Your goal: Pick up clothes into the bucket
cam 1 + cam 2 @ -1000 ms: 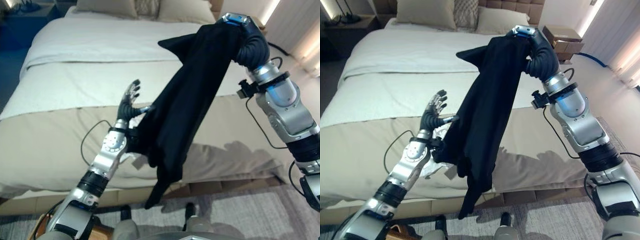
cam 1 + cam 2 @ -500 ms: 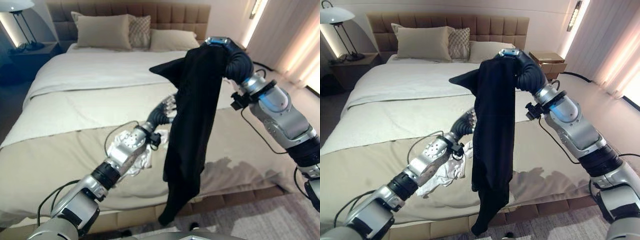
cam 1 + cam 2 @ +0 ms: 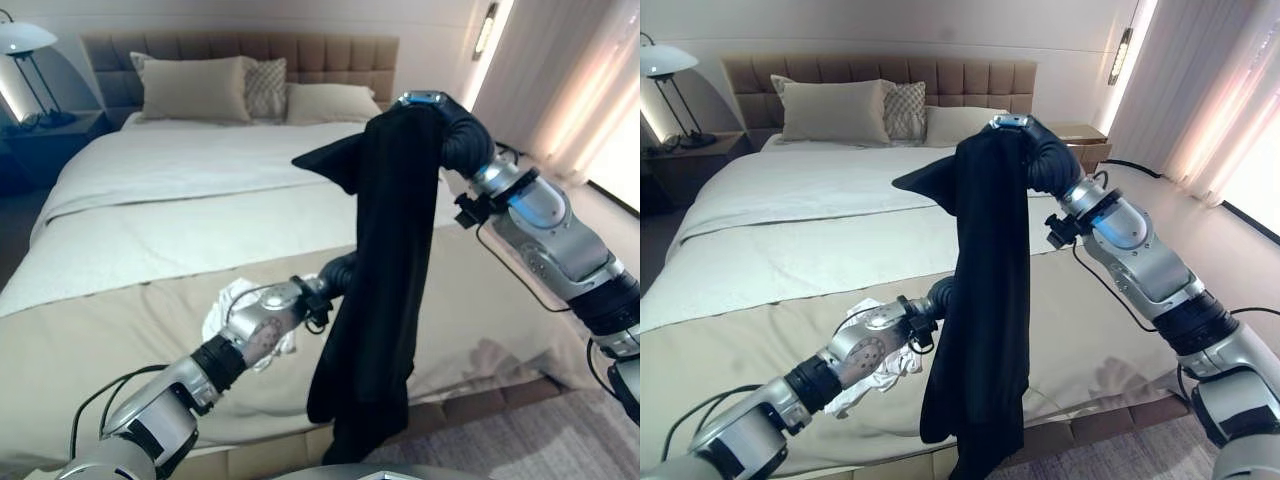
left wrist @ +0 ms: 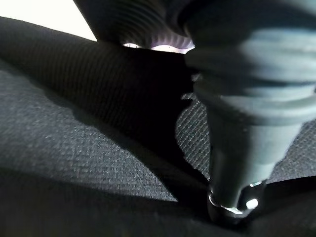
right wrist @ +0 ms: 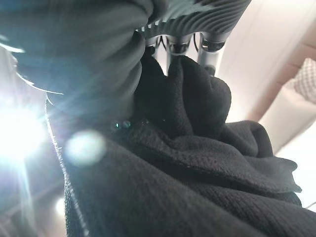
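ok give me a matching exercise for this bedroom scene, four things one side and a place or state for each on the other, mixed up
Things:
1. long black garment
2. crumpled white cloth
3. white-shaded lamp
4. patterned cushion

Places or states:
A. between two plain pillows at the headboard
B. hanging from the raised right hand
C. lying on the beige bed cover
D. beside the bed, by the headboard

Pairs: 1-B, 2-C, 3-D, 4-A
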